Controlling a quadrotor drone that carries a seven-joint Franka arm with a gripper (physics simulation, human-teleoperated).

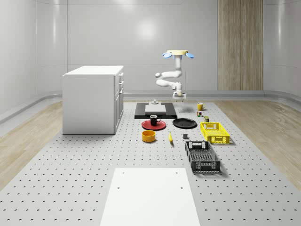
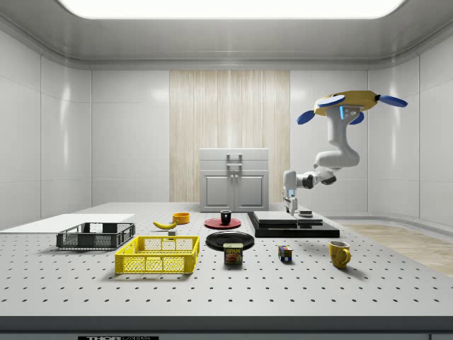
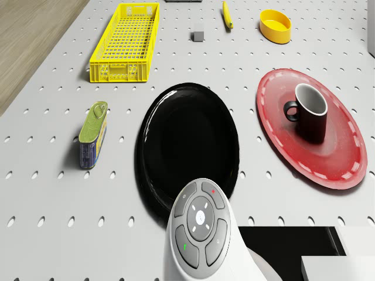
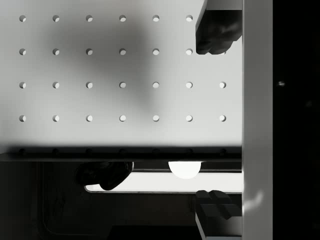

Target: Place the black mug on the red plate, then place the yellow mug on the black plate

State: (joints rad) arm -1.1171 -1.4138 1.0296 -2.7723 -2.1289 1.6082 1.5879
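In the whole-scene view, the black mug (image 1: pixel 154 119) is already sitting upright on the red plate (image 1: pixel 154 125), so the second step is starting. The black plate (image 1: pixel 184 123) is lying bare at that plate's three o'clock. Farther back, at its one o'clock, the yellow mug (image 1: pixel 201 107) is waiting. The drone (image 1: pixel 178 53) is hovering over the dark platform (image 1: pixel 155 111), the gripper (image 1: pixel 179 96) hanging with fingers parted, gripping nothing. Next, I judge, it needs carrying toward the mug.

A white cabinet (image 1: pixel 93 99) stands at the table's (image 1: pixel 70 188) left edge in the whole-scene view. Yellow crate (image 1: pixel 214 132), black crate (image 1: pixel 202 157), banana (image 1: pixel 170 137), yellow bowl (image 1: pixel 149 136) and can (image 3: pixel 93 134) sit mid-table.
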